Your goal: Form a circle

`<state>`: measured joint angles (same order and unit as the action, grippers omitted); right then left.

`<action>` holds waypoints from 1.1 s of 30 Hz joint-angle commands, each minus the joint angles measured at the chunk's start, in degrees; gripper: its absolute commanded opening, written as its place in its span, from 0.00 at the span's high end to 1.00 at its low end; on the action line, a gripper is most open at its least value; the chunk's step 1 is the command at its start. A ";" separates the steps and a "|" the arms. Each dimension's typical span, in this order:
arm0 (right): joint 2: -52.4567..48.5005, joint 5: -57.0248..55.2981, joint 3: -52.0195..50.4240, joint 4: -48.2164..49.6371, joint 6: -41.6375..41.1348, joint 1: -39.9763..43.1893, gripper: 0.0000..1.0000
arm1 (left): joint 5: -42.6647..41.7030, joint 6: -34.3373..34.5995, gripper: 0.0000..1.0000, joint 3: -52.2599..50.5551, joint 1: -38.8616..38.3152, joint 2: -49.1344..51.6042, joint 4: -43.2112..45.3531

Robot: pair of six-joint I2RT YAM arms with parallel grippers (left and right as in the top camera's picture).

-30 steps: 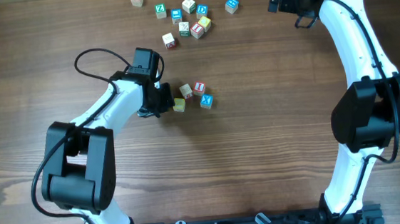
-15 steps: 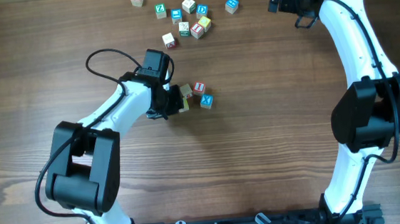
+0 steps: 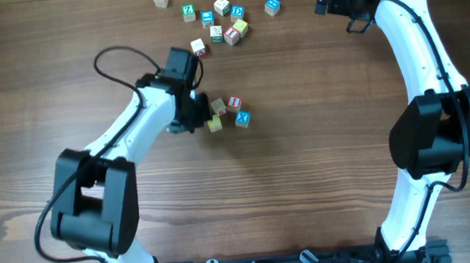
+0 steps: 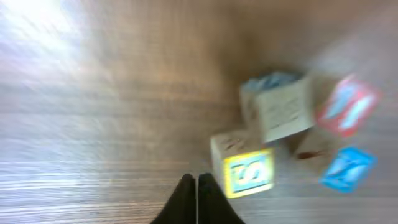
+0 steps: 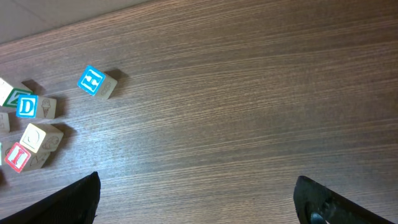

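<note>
Jaws on my left gripper [image 4: 197, 182] are pressed shut on nothing, tips low over the wood. The small ring of cubes [image 3: 234, 104] lies just ahead and to their right: the yellow cube [image 4: 249, 171] is nearest, close beside the tips, with the cream cube [image 4: 283, 112] just beyond it, and the red-lettered cube [image 4: 348, 104] and the blue cube [image 4: 348, 168] farther right, all blurred. My right gripper [image 5: 196, 196] stands wide open and empty, well apart from the ring, with the scattered cubes [image 5: 37, 134] off to the left of its jaws on the table [image 5: 249, 93].
</note>
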<state>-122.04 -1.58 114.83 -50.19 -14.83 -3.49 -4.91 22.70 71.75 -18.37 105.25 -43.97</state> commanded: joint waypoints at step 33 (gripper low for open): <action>-0.55 -0.61 -0.15 0.09 0.76 -0.20 0.00 | 9.94 0.09 0.00 4.39 8.90 -3.15 4.11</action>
<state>-122.04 -1.58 114.83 -50.19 -14.83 -3.49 4.08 22.90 75.57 -9.37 102.85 -39.83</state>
